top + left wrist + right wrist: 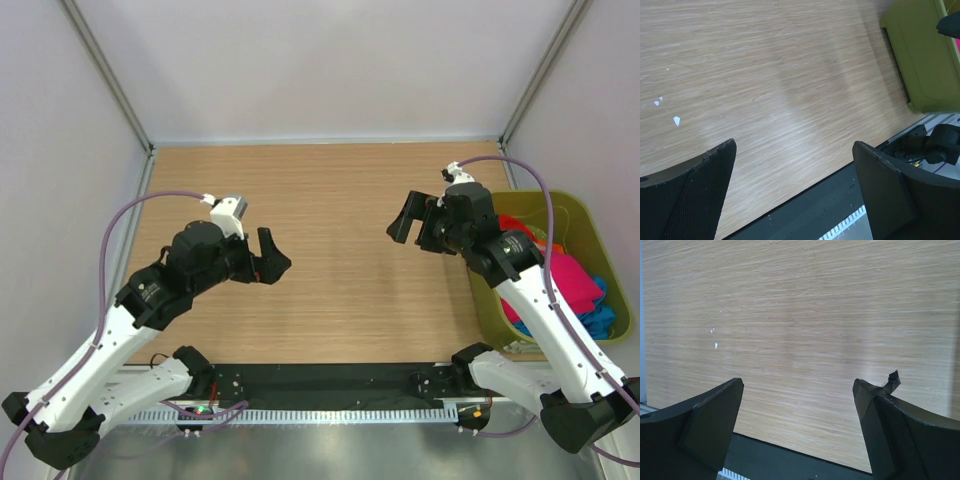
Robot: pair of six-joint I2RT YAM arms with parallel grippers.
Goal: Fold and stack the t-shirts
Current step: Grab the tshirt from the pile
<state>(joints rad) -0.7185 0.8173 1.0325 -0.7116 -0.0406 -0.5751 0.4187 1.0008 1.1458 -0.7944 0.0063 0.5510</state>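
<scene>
The t-shirts lie bunched in an olive-green tub [583,207] at the table's right edge: a bright pink one [577,281], a blue one [599,319] and a strip of orange-red cloth [514,224]. The right arm crosses over the tub and hides part of the pile. My right gripper [404,221] hangs open over bare wood left of the tub, nothing between its fingers [715,415]. My left gripper [274,254] is open too, over the left half of the table, holding nothing. In the left wrist view the tub [920,60] shows at the upper right, past the open left gripper [795,165].
The wooden table [330,200] is walled on three sides by pale panels. A black strip [330,380] runs along the near edge between the arm bases. A few small white specks [676,120] lie on the wood.
</scene>
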